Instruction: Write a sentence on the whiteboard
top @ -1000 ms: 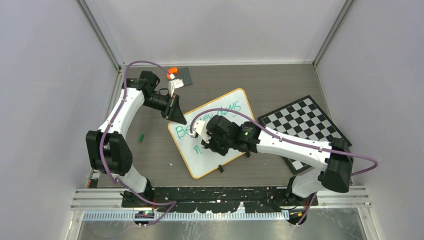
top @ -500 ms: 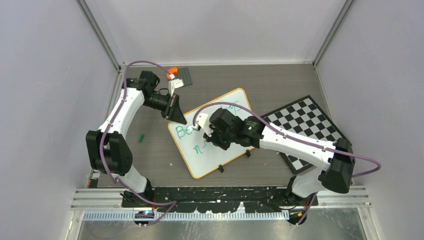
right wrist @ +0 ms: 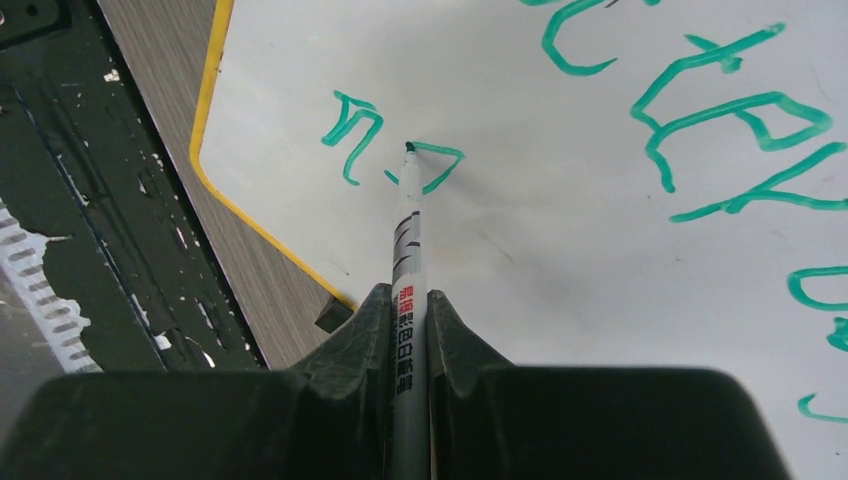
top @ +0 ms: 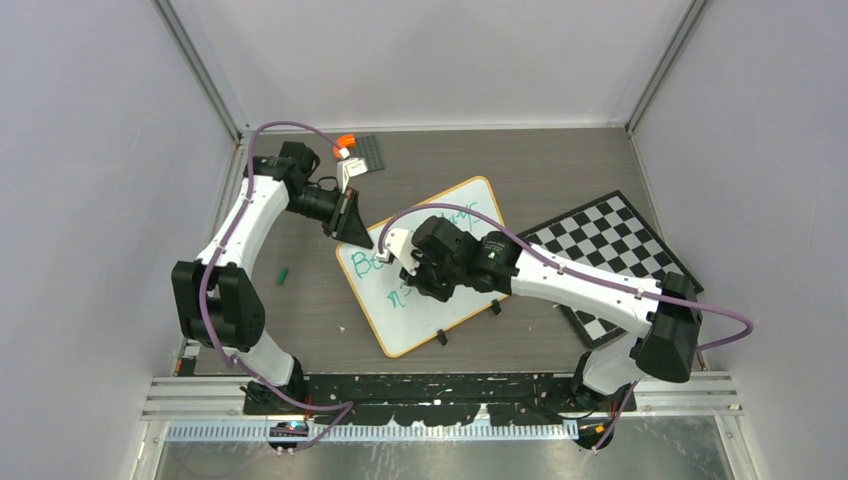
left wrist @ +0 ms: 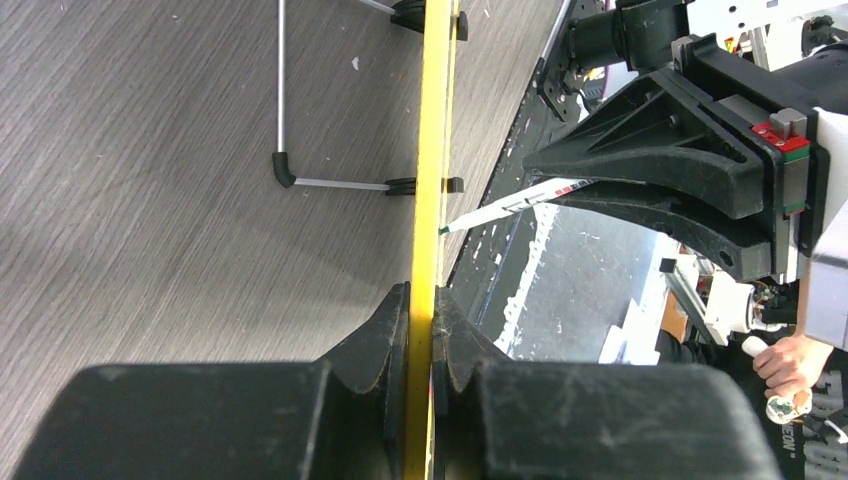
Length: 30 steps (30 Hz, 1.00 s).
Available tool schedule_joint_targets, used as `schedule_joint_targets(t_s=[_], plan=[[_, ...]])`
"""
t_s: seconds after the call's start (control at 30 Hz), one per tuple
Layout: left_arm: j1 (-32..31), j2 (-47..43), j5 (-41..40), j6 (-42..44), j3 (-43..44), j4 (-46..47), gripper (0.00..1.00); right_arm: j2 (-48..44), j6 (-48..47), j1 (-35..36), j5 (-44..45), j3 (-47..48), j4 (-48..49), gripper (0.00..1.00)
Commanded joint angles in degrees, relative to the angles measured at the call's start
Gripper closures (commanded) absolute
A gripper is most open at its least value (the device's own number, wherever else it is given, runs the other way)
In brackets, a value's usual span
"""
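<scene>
The whiteboard (top: 420, 325) lies slanted on the table, white with a yellow-orange rim (left wrist: 430, 150). My left gripper (top: 357, 232) is shut on the rim at the board's far left corner, its fingers (left wrist: 395, 330) pinching the edge. My right gripper (right wrist: 408, 310) is shut on a grey marker (right wrist: 408, 250) over the board's middle (top: 430, 275). The marker's tip touches the board on a half-drawn green letter (right wrist: 435, 165) right of an "n" (right wrist: 350, 125). The sentence (top: 368, 264) shows in green; the upper line reads "Be…" and "days", with the arm hiding its middle.
A black-and-white checkerboard (top: 610, 240) lies to the right, its corner under the right arm. A small green cap (top: 283, 273) lies on the table to the left. An orange-and-grey item (top: 355, 150) sits at the back. Black clip feet (top: 442, 338) stick out at the board's near edge.
My right gripper has shifted the marker a little up and to the right, then back left, over the second line. The left arm and the board have stayed put.
</scene>
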Motion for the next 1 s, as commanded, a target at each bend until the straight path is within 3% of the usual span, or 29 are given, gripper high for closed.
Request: schedule_joint_targets(t_s=[0.0,0.33,0.97], plan=[[0.03,-0.49,-2.89,-0.94,0.26,1.18,1.0,-0.08,0.89,0.68,-0.76,-0.94,1.34,1.0],[0.03,-0.25,-2.89,-0.84,0.13,1.16,1.0,-3.14,0.46,0.64,0.81,-5.56,0.38,1.0],[0.03,-0.24,-2.43,-1.41,0.3,1.44,1.0,-5.47,1.32,-2.79,1.43,-1.55,-1.12,1.0]])
